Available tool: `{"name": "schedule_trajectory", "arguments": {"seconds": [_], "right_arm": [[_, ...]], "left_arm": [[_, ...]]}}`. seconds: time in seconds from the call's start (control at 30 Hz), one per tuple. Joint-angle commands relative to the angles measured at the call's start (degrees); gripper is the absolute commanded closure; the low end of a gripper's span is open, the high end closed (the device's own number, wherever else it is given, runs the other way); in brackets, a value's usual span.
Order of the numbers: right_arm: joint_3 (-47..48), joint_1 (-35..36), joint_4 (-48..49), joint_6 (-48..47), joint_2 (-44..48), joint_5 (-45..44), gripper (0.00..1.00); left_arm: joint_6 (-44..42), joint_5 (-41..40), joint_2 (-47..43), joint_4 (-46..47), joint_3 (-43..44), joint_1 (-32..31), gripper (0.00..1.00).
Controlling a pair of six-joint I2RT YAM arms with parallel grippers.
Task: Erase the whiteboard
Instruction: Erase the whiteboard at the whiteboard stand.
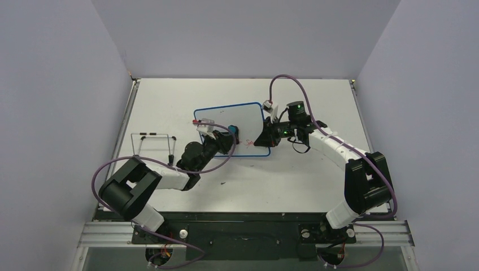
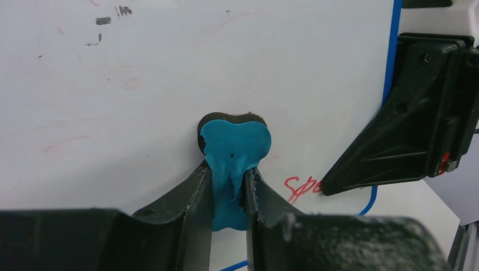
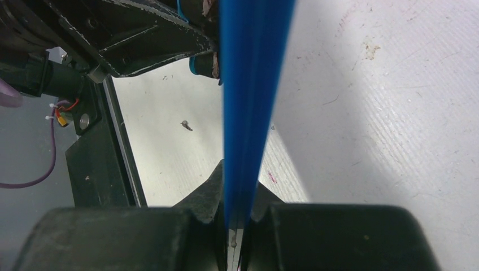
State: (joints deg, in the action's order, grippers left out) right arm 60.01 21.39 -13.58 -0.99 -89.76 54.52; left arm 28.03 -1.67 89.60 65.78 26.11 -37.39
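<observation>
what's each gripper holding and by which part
the left gripper pinches the blue eraser by its near end; the right gripper clamps the whiteboard by its edge

Pale lilac walls (image 1: 56, 84) close me in at the left, top and right of the frame. Below me lies a white table (image 1: 169, 96), scuffed and evenly lit, with a metal rail (image 1: 113, 232) along its lower edge.

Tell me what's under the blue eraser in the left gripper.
Under the eraser lies the white face of the whiteboard. Red writing shows beside it, partly behind the right gripper. Any marks directly beneath the eraser are covered.
</observation>
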Motion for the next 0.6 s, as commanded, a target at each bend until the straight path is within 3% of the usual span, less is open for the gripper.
{"name": "schedule_trajectory", "arguments": {"seconds": [0.0, 0.3, 0.57], "right_arm": [[0.2, 1.4, -3.0, -1.5, 0.9, 2.8, 1.00], [0.2, 1.4, -3.0, -1.5, 1.0, 2.8, 1.00], [0.2, 1.7, -3.0, -1.8, 0.7, 2.5, 1.00]], "left_arm": [[0.7, 1.0, -0.8, -4.8, 0.7, 1.6, 1.00], [2.6, -1.4, -1.7, -11.9, -1.5, 7.4, 1.00], [-0.6, -0.5, -3.6, -17.6, 6.3, 3.0, 1.00]]}}
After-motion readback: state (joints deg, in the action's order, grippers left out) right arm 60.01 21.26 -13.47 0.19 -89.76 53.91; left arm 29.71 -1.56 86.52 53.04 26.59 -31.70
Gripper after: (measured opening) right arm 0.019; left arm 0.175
